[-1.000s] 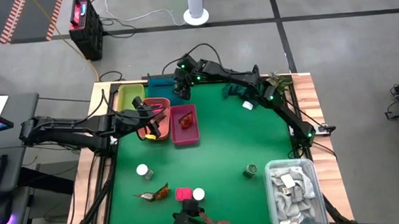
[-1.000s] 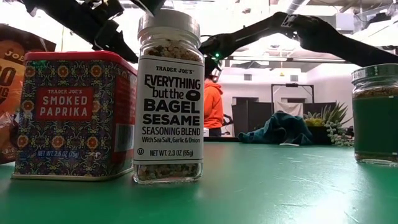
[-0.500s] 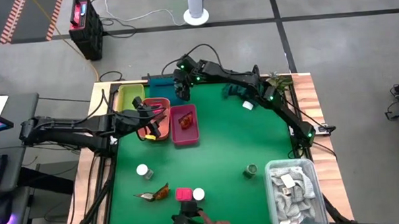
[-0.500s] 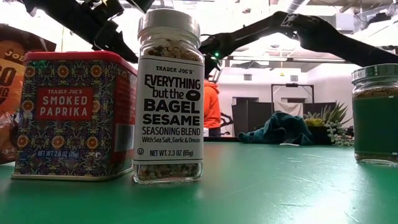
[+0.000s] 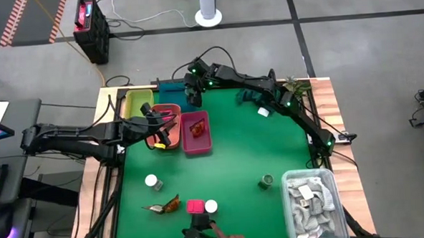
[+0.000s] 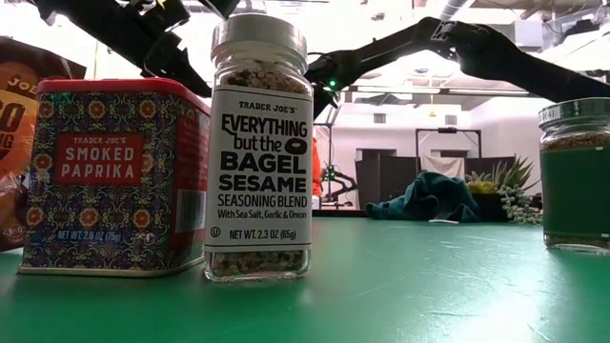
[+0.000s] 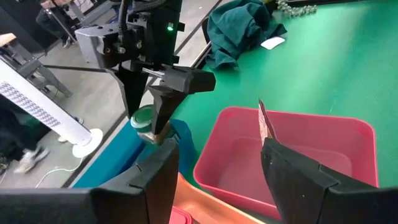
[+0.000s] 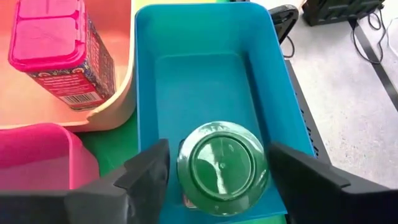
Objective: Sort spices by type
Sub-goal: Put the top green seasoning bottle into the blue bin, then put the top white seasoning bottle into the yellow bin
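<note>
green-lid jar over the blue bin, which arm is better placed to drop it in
Right. The right claw is letting go of the green-lid jar directly above the blue bin. The left claw hangs open over the orange bin, holding nothing.

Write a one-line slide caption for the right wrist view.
Right tool releases a green-topped jar into the blue bin.

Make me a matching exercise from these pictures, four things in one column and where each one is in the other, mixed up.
Things:
1. green-topped jar
2. pink tin
3. sachet
4. left gripper

Places:
A. in the pink bin
B. over the orange bin, open
C. being released by the right gripper into the blue bin
D. lying in the orange bin

Pairs: 1-C, 2-D, 3-A, 4-B
</note>
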Controlling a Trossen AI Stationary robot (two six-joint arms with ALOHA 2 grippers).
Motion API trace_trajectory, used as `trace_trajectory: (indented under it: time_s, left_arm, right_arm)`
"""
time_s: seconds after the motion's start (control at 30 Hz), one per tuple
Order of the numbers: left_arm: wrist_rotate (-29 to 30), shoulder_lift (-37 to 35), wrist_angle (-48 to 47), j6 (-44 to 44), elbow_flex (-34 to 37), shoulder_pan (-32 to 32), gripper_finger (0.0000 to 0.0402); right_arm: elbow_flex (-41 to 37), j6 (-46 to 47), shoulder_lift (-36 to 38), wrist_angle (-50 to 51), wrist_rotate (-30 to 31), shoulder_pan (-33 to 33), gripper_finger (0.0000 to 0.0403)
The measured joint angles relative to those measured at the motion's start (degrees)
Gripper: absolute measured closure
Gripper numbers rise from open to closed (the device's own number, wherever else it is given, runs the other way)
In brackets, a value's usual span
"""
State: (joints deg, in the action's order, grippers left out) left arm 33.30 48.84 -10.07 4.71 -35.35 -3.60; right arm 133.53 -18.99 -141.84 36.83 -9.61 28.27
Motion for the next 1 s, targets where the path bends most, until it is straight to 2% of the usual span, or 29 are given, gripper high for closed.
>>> trace_trajectory:
  time_s: [0.23,0.47,0.53,0.7,0.77,0.83,1.0]
  left_arm:
    - [0.00,-0.02,-0.45,-0.11,0.00,0.00,0.0184]
    - [-0.47,-0.02,-5.05,-1.95,0.00,0.00,0.0184]
    - [-5.00,-0.10,-6.93,-3.85,0.00,-0.02,0.0184]
    - [-27.62,-0.40,-8.72,-8.27,-0.31,0.61,0.0184]
    - [-33.83,-0.44,-12.78,-8.33,-1.99,1.52,0.0184]
    - [-34.91,-0.46,-18.02,-8.90,-4.34,3.18,0.0184]
    - [-29.34,-0.48,-29.30,-13.74,-10.81,9.48,0.0184]
  right_arm:
    - [0.00,0.25,0.86,0.29,0.00,0.07,0.0067]
    - [0.04,0.92,8.50,4.66,0.00,0.05,0.0062]
    - [0.04,1.35,10.81,8.76,0.02,-0.40,0.0062]
    - [0.07,1.29,15.33,23.18,0.00,-3.27,0.0062]
    - [0.07,0.73,15.80,27.78,0.01,-4.48,0.0062]
    - [0.00,0.94,15.80,30.23,0.69,-5.30,0.0062]
    - [-0.02,1.60,15.80,30.65,1.61,-6.73,0.0063]
